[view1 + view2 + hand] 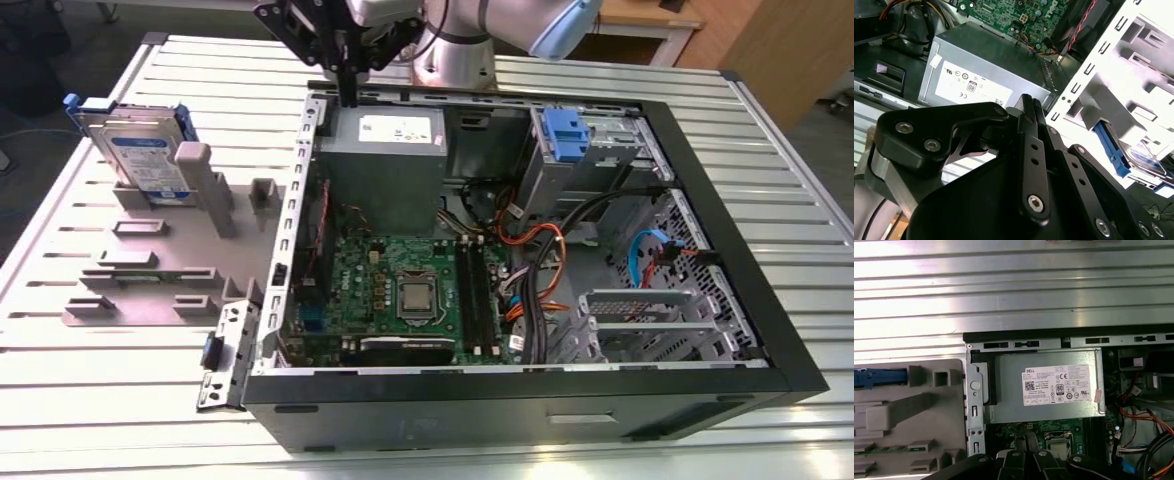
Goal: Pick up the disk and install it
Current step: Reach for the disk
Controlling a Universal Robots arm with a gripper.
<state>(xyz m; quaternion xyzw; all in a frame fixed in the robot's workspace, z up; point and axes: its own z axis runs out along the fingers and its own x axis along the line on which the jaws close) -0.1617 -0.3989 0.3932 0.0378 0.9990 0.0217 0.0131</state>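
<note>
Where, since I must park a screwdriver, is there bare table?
In the exterior view, bare table lies below the grey fixture and at that view's right of the computer case. Crowded: inside the case, around the disk.

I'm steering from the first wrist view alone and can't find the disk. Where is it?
Observer: The disk stands upright in the grey fixture, on the exterior view's left of the open computer case.
Operator: Is the gripper carrying anything?
Observer: No. The gripper hangs shut and empty above the power supply at the case's far edge, apart from the disk.
Operator: Anything blue inside the case?
Observer: A blue latch sits on the drive cage, at the far corner on the exterior view's right.
</note>
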